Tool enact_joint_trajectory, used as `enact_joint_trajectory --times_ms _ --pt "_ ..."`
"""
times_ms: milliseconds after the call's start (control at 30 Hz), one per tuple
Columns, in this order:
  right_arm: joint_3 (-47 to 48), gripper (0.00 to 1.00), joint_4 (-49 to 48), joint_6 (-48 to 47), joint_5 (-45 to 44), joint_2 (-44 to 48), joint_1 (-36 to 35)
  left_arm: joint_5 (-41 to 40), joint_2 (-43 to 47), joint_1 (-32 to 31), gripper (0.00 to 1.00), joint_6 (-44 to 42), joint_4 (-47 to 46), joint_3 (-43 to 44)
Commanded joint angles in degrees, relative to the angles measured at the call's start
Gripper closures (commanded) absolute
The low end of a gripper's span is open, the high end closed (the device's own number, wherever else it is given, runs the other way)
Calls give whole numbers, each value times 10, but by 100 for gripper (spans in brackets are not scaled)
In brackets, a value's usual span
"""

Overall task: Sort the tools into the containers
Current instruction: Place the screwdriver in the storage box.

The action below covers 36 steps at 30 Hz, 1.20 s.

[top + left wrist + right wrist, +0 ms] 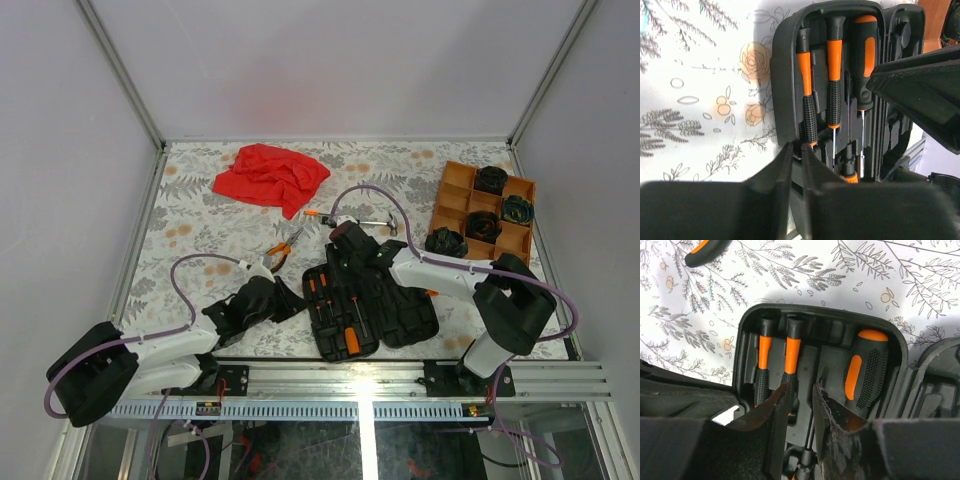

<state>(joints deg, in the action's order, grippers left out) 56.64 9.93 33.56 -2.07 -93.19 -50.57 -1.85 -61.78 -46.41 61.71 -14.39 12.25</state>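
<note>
My left pincer (796, 147) is closed on the rim of the open black ribbed plastic tool case (400, 315), whose orange-and-black screwdrivers (832, 75) lie lengthwise straight ahead. My right pincer (800, 390) hovers part open over those slots, apparently gripping nothing; the orange-handled pliers (283, 245) lie slantwise on the table (200, 210), nearer my left

We see the black tool case (405, 320) lying open at the near centre. Three orange-and-black screwdrivers (834, 55) sit side by side in the slots of its left half. Orange-handled pliers (283, 247) lie on the table to its far left, and the hammer (378, 223) just beyond it. At far right sits the orange tray (458, 176), with dark coiled bundles (491, 180) in its compartments, among them a greenish bundle (517, 210).
</note>
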Motion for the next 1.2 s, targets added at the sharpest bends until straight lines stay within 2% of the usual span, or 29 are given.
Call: enact_joint_trajectory --times_ms 0,300,600,1167 --pt "7 68 7 -17 30 26 1 -25 22 -24 98 34 45 -15" --pt "31 70 62 -16 -10 13 -38 -34 18 -29 98 28 54 -7" --pt "34 71 54 -5 -10 -1 -54 -43 39 -29 98 16 75 -3" --pt "35 75 43 -22 -13 -18 -59 -36 14 -30 99 -11 80 26"
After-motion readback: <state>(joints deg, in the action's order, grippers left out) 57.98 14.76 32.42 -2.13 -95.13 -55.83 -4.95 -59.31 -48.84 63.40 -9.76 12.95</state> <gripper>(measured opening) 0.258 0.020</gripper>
